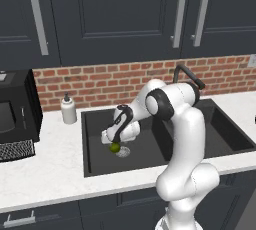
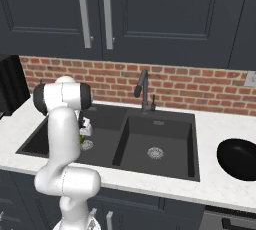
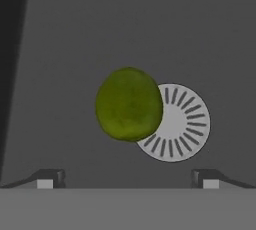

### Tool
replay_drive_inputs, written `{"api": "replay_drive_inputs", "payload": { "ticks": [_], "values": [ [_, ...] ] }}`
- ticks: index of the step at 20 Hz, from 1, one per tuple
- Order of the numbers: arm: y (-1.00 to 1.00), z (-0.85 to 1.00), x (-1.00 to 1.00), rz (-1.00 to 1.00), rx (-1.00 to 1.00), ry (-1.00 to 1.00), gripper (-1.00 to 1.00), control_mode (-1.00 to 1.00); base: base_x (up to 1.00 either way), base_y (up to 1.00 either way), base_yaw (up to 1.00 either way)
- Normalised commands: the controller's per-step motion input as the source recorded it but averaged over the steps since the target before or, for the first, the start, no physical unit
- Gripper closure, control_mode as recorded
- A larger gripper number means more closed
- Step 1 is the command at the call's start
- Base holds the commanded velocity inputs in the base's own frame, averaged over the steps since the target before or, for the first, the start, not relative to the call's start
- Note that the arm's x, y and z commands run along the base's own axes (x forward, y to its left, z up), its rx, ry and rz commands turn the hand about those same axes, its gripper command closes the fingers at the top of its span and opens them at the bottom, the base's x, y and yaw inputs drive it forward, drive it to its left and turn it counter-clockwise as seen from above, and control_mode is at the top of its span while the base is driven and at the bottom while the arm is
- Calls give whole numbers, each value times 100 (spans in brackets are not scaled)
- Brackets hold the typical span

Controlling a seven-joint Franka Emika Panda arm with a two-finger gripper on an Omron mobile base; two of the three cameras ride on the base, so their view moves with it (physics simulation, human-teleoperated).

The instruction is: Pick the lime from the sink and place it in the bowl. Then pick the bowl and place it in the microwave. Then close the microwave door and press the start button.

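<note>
A robot arm reaches into the left basin of the sink (image 1: pixel 95 144), its gripper (image 3: pixel 128 180) spread wide above the lime (image 3: pixel 129 104), which lies beside a round drain strainer (image 3: pixel 177 124) on the floor

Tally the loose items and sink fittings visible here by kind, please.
Lime: 1
Bowl: 1
Soap dispenser: 1
Drain strainers: 2
Faucet: 1
Total: 6
</note>
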Motion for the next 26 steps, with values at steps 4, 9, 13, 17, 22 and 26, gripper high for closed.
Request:
{"api": "replay_drive_inputs", "payload": {
  "ticks": [4, 9, 13, 17, 22, 26],
  "values": [
    [0, -27, 21, 0, 0, 0, -100, -100, 0, 0, 0],
    [1, -21, 26, 0, 0, 0, -100, -100, 0, 0, 0],
    [2, -15, 27, 0, 0, 0, -100, -100, 0, 0, 0],
    [6, -21, 20, 0, 0, 0, -100, -100, 0, 0, 0],
    [7, -31, 1, 0, 0, 2, -100, -100, 0, 0, 0],
    [5, -31, 0, 0, 0, 1, -100, -100, 0, 0, 0]
  ]
}}
